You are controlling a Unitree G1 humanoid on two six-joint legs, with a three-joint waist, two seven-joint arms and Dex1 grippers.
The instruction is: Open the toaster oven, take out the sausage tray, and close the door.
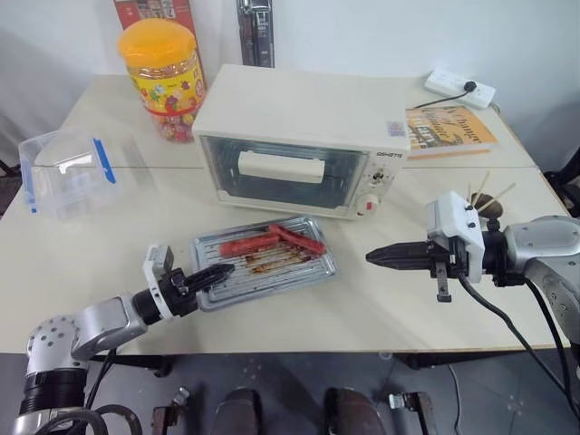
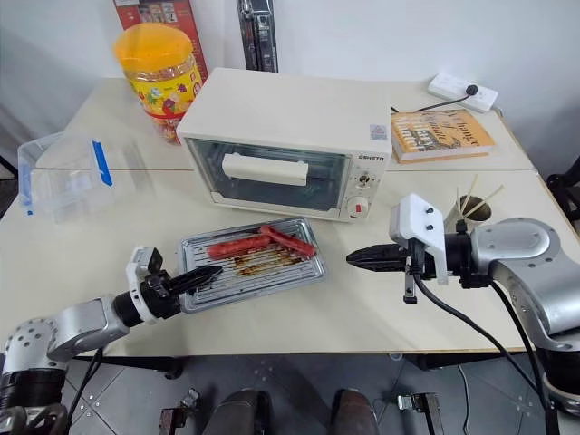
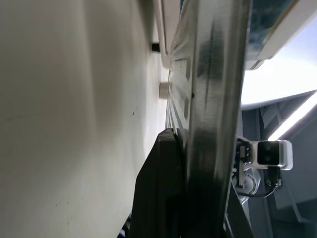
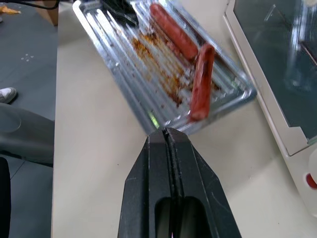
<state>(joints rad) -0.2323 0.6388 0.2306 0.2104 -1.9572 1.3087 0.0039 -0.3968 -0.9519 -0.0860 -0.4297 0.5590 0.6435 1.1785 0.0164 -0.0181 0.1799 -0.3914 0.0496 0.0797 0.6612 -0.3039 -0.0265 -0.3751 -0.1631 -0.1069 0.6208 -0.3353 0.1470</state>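
The cream toaster oven point(image 1: 299, 109) stands at mid-table with its glass door point(image 1: 227, 170) shut and the bar handle across it. In front of it the ribbed silver sausage tray point(image 1: 304, 270) is held a little off the table, holding red sausages point(image 1: 272, 240) and brown grease stains. My left gripper point(image 1: 222, 270) reaches in level from the near left and is shut on the tray's left rim point(image 3: 213, 99). My right gripper point(image 1: 372, 257) hovers shut and empty to the right of the tray, pointing at it; its closed tips point(image 4: 167, 131) stop just short of the tray's corner.
A clear plastic box with a blue clip point(image 1: 68, 172) sits at the left. Behind the oven stands an orange-lidded candy jar point(image 1: 163, 77). A book point(image 1: 449, 127), a power strip point(image 1: 462, 88) and a cup of sticks point(image 1: 480, 199) are at the right.
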